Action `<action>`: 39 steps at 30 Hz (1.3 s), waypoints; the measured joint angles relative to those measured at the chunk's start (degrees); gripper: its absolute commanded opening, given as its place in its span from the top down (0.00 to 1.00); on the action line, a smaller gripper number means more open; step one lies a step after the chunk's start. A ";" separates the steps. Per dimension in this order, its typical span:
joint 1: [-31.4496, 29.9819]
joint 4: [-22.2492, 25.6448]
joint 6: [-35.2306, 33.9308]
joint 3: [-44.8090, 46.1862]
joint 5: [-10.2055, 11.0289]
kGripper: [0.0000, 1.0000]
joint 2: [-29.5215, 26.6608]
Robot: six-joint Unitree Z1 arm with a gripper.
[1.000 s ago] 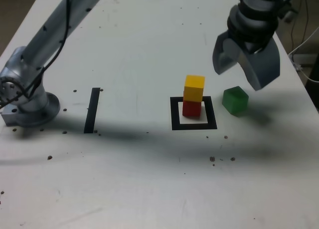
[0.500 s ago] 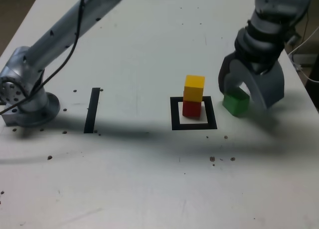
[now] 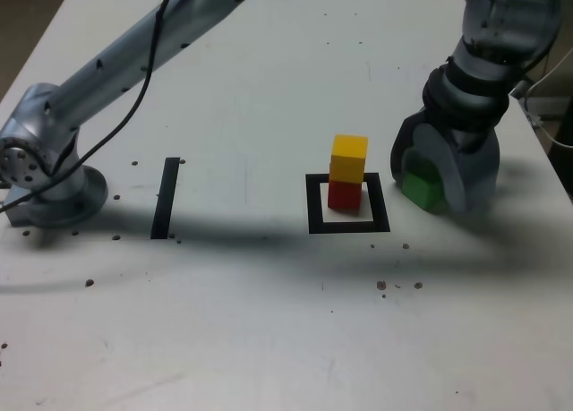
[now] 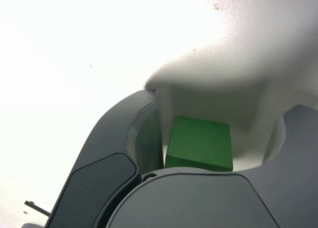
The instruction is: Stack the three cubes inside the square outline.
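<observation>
White surface (image 3: 206, 339), seen spread across most of the exterior view. Z1 arm (image 3: 125, 80) seen reached over it from a round-footed base (image 3: 64, 192) at the exterior view's left; a black cable (image 3: 148, 80) was strung alongside. Jaws were lowered at the exterior view's right and were seen standing apart, with the green cube between them; gaps were visible on both sides in the wrist view, so no grip was shown. Black square outline (image 3: 383, 209) was noted near the jaws, toward the exterior view's left. Straight black strip (image 3: 166, 199) was seen between outline and base. Green cube (image 4: 199, 141) was found outside the outline, partly hidden by the jaws. Yellow cube (image 3: 349, 151) was seen stacked on the red cube (image 3: 344, 195), which was set within the outline. Dark specks (image 3: 381, 286) were seen scattered over the surface.
</observation>
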 measured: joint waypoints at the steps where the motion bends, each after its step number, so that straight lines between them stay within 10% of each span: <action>1: -0.03 0.00 0.00 -0.06 -0.03 0.78 0.00; 28: -1.15 3.50 -1.43 -4.35 2.10 0.78 -0.86; 39: 2.58 5.30 -16.56 0.44 4.11 0.78 -11.38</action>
